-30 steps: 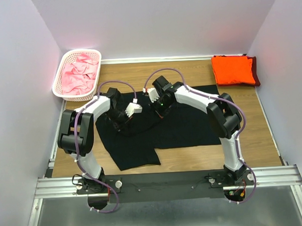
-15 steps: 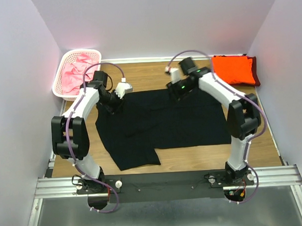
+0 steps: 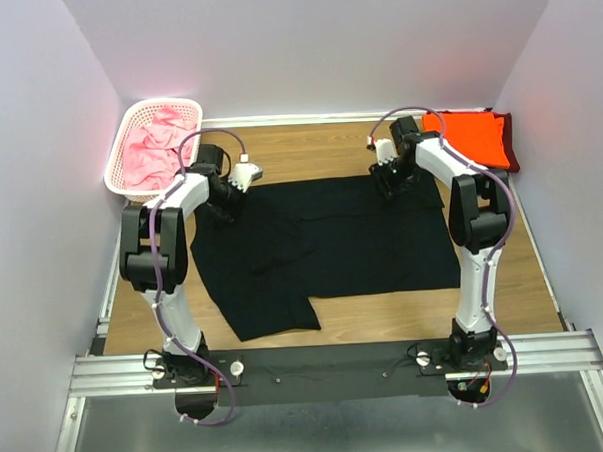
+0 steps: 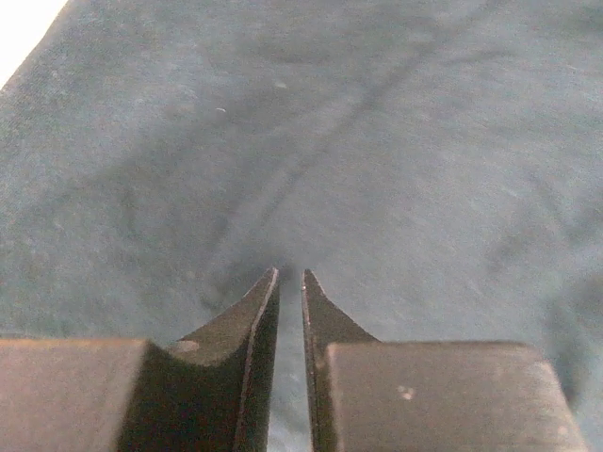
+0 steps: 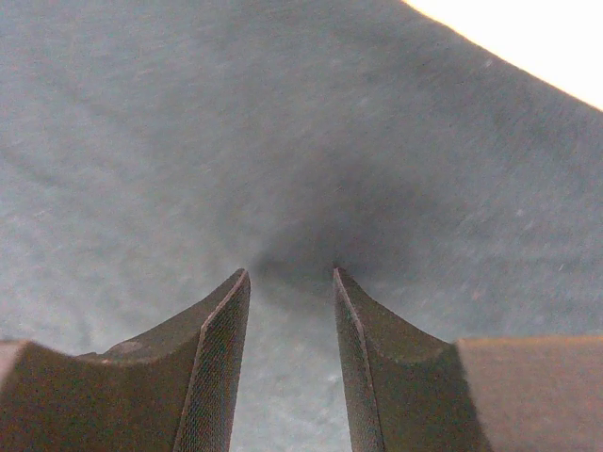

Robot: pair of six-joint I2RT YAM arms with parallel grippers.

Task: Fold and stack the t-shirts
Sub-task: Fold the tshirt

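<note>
From high behind the near edge, you look down across the whole worktop [image 3: 318, 150]. Your wrist cameras peer forward past the left fingers [image 4: 247, 330] and right fingers [image 5: 219, 330], close against the black t-shirt [image 3: 352, 234], shared by all three views.

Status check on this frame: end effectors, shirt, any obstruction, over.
Left end effector nearly closed at far edge of black t-shirt, grip unclear. Right end effector open, tips on the cloth. Shirt already folded in half lengthwise. Nothing lying on it.
</note>
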